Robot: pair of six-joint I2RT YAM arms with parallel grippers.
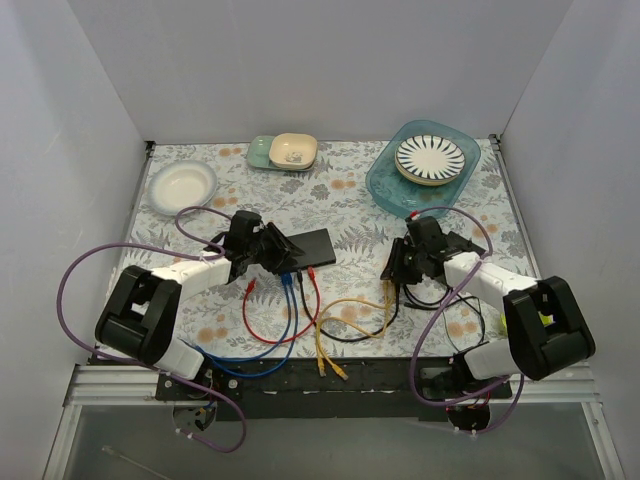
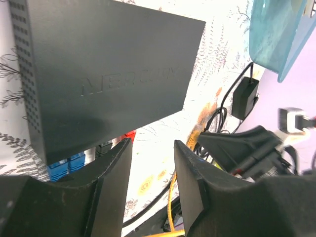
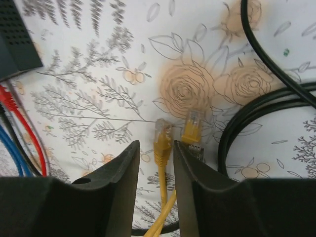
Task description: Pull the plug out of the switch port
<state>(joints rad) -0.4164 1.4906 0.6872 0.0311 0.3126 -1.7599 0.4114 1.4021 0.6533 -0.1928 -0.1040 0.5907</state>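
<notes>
Flat matte black switch [image 2: 108,79] fills the upper left; its ports are hidden, plugs [image 2: 66,167] barely peeking out. Left gripper [image 2: 152,148] and right gripper [image 3: 155,148] have their fingers spread.

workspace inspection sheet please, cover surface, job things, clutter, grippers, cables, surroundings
surface: floral cloth, lying smooth
job's things: black switch; blue plugs, black plug, red plug in its near ports
clutter: white bowl, stacked dishes, striped plate on teal tray
grippers: left gripper open, facing the switch; right gripper open astride a loose yellow plug
cables: red, blue and black leads run from the switch; yellow cable lies loose
surroundings: plain grey walls on three sides
</notes>
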